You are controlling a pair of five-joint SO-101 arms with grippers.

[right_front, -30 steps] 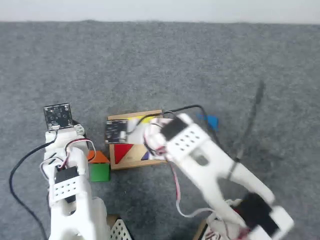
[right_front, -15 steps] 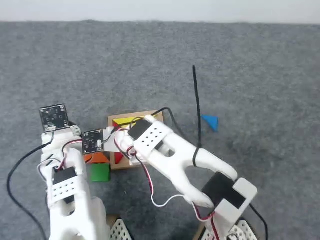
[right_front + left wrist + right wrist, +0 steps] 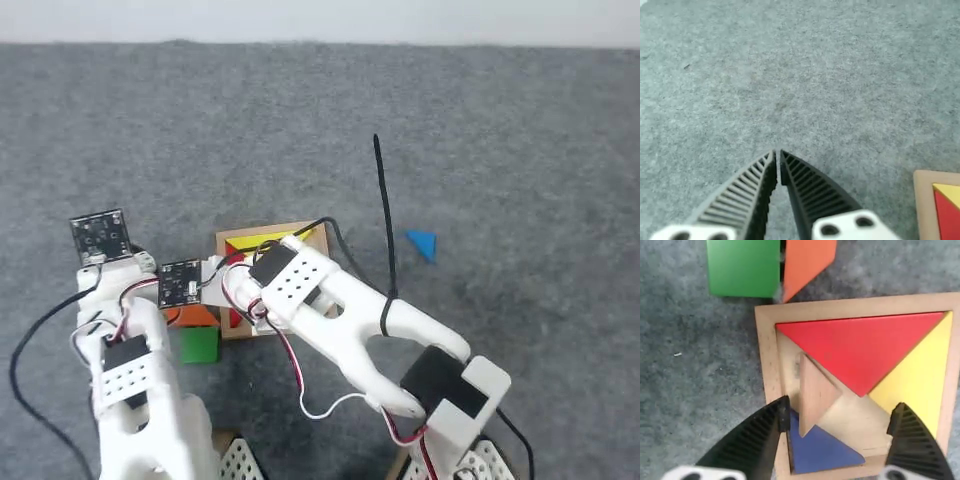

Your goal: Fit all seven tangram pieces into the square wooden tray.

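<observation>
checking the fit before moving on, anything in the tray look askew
Yes: the plain wooden triangle in the tray sits crooked, its tip seeming to overlap the dark blue triangle rather than lying flush beside it.

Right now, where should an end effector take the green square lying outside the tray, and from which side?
Likely from straight above, as the green square lies flat on the carpet. Pinch the pair of opposite edges clear of the orange piece; its neighbouring edge sits too close to that piece for a finger.
</observation>
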